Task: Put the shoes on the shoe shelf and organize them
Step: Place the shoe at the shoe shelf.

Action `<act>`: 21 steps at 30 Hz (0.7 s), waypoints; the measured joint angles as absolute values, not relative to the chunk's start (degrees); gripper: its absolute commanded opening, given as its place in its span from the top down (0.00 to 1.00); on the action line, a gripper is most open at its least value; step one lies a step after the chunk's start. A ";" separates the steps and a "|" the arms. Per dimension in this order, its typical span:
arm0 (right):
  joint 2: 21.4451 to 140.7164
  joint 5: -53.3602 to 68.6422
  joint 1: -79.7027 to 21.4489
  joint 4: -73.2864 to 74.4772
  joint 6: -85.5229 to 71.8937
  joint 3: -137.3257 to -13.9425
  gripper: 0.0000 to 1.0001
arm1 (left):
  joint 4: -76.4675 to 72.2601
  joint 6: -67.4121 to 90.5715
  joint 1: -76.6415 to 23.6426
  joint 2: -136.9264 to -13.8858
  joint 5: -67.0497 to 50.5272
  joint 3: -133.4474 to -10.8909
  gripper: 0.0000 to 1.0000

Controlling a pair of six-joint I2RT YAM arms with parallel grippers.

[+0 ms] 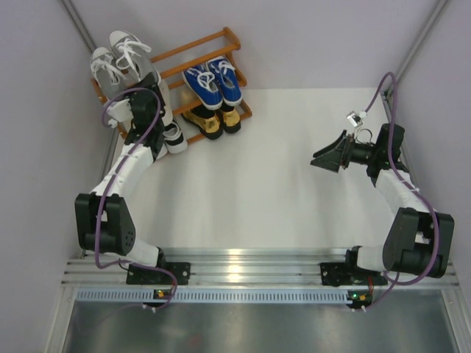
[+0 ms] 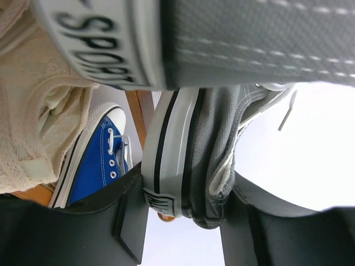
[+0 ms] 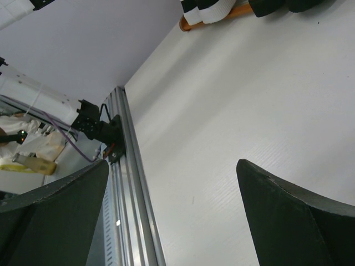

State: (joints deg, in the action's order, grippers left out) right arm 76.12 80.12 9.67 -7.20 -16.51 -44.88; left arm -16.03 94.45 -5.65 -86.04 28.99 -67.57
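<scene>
The right hand is hanging over the bare white surface, well apart from the shelf, with its fingers spread wide and nothing between them. The left arm is reaching to the far left corner, where the left hand is pinching the heel of a grey sneaker: in the left wrist view one finger is lying against the white striped sole and the other against the grey canvas. On the shelf's nearest tier the black-and-white sneakers are sitting partly under that arm, with the gold loafers just beside them on the right. Behind the loafers the blue sneakers are resting on a higher tier. Farthest back, the held sneaker is lying on the top left of the shelf, touching the other grey sneaker, and a beige shoe is showing on the left of the wrist view. No shoe is lying on the surface, so the job is looking nearly done, and the step in hand is probably the setting down of this last sneaker. The next move is calling for a gentle spreading of the left fingers, then a straight pull back from the heel, so that neither grey shoe is getting dragged off its slats.
</scene>
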 measured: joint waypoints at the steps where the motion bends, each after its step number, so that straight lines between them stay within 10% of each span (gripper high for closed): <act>1: 76.12 80.14 9.67 -7.20 -16.51 -44.88 0.01 | -16.19 94.43 -5.65 -86.04 28.71 -67.57 0.75; 21: 76.12 80.29 9.67 -7.20 -16.49 -44.88 0.01 | -14.90 94.61 -5.10 -86.11 24.67 -67.35 0.70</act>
